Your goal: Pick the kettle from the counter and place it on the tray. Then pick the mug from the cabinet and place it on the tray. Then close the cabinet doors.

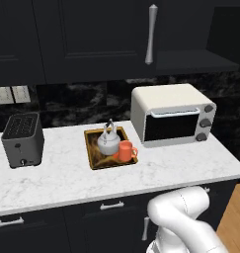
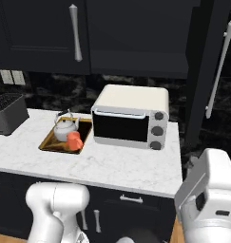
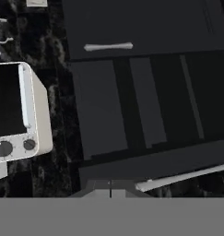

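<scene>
Black cabinets hang over the counter [image 1: 57,183], where kettle [image 1: 108,142] and mug [image 1: 126,150] already sit on the tray [image 1: 94,163]. My gripper [image 3: 110,193] is closed, empty, facing a still-open door [image 2: 207,71] to push.

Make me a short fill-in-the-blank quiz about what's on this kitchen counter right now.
1. The kettle and the orange mug both sit on the ____.
2. The tray lies between the black toaster and the white ____.
3. The mug stands on the kettle's ____-oven side.

Missing words: tray; toaster oven; toaster
</scene>
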Controlling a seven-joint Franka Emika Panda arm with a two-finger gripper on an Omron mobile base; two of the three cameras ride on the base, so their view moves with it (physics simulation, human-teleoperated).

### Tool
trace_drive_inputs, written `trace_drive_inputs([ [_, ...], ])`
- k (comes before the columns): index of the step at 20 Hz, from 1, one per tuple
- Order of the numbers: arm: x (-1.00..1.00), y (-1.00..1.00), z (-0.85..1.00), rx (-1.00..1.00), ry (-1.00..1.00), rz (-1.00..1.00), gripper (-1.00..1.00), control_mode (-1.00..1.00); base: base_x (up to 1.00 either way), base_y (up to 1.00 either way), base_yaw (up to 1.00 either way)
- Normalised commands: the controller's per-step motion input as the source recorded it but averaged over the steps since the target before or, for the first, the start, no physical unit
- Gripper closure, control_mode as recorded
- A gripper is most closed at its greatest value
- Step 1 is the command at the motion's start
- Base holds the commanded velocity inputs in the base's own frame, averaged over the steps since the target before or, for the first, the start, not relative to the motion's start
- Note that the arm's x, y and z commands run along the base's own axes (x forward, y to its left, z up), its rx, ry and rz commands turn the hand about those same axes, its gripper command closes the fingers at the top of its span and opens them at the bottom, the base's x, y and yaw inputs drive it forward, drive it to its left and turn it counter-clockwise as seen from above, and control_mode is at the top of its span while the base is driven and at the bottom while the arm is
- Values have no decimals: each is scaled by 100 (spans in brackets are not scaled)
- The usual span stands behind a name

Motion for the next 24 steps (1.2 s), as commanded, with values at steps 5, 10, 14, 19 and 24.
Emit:
trace_drive_inputs([
  [5,66,-100,-74,9,0,0,100,-100,0,0,0],
  [10,95,-97,-42,9,0,2,100,-100,0,0,0],
  [14,100,-51,-6,11,-3,11,100,-100,0,0,0],
  [19,90,-7,10,14,-16,22,100,-100,0,0,0],
  [24,30,1,57,13,-25,19,100,-100,0,0,0],
])
